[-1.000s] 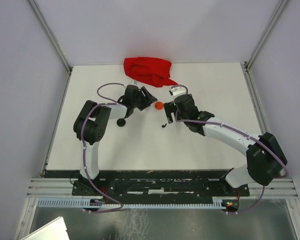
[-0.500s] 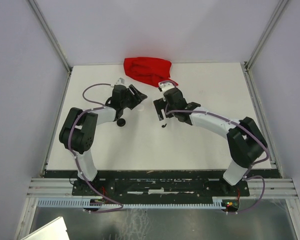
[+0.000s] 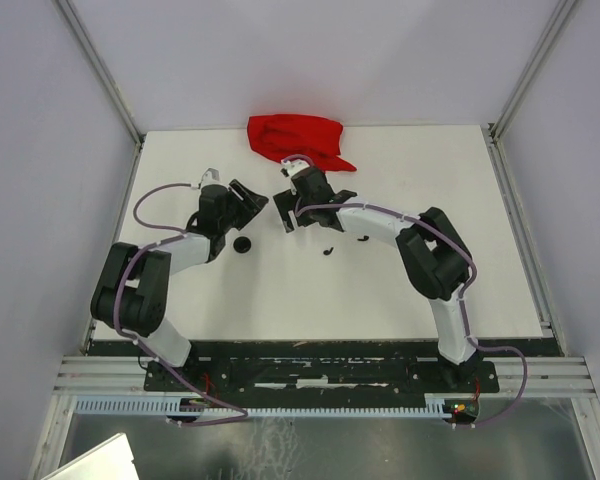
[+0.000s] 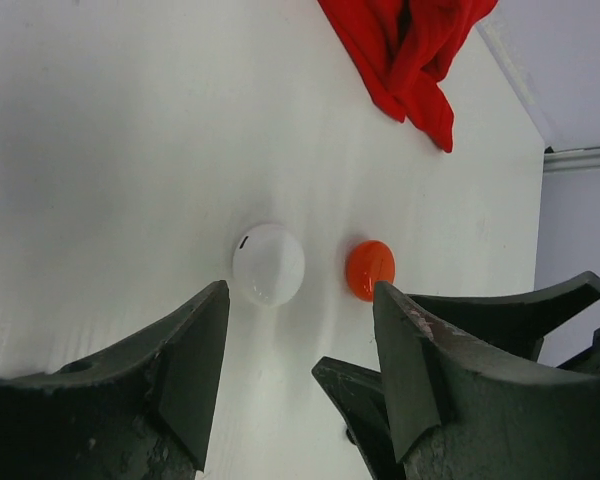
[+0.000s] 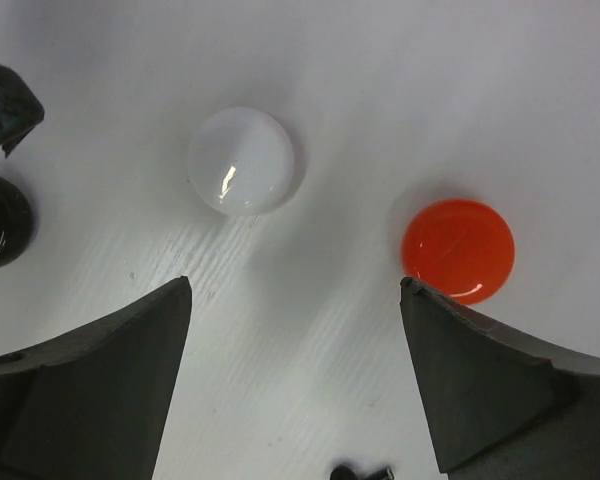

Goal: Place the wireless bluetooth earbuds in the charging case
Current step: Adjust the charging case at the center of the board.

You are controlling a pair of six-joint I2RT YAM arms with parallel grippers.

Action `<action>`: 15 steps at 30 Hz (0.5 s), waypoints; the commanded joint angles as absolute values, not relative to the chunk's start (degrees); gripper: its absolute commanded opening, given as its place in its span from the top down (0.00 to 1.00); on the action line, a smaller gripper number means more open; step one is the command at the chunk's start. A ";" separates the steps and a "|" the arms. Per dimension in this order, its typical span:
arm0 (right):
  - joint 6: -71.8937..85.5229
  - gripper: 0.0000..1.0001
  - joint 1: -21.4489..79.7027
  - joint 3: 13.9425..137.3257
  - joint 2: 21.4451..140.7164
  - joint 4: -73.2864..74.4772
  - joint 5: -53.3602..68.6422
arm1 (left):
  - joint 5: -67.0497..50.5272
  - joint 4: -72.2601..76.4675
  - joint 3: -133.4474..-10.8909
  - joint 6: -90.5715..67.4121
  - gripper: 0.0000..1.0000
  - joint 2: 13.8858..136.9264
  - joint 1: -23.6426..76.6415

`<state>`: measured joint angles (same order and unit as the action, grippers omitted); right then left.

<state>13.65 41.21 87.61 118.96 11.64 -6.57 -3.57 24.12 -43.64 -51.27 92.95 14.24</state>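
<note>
Bright, even light is cast from above onto the white table (image 3: pixel 400 280), and only faint, soft shadows are seen under the arms (image 3: pixel 380 218). In the right wrist view a small white glint is seen on the white case (image 5: pixel 242 160), and a glare streak along the lower edge of the orange case (image 5: pixel 458 250). Soft grey shadows lie beside both. The dark fingers (image 5: pixel 80 400) in the foreground are clear at their edges. The red cloth (image 4: pixel 410 50) is rendered vividly. The top view is coarse, and small pieces cannot be made out.

Blk earbud (image 3: pixel 328 250) loose; orange case (image 5: pixel 458 250) shut
</note>
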 commanded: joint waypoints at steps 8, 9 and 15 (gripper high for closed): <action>10.73 0.07 42.14 100.31 128.23 10.15 -2.08 | -1.92 25.84 -38.43 -50.03 0.34 84.34 12.71; 10.50 0.07 42.25 101.46 128.99 10.84 -2.41 | -1.93 25.91 -37.66 -50.28 0.34 83.38 12.56; 9.30 0.07 43.04 106.92 133.47 13.09 -4.33 | -1.08 25.58 -33.23 -51.49 0.34 76.53 11.89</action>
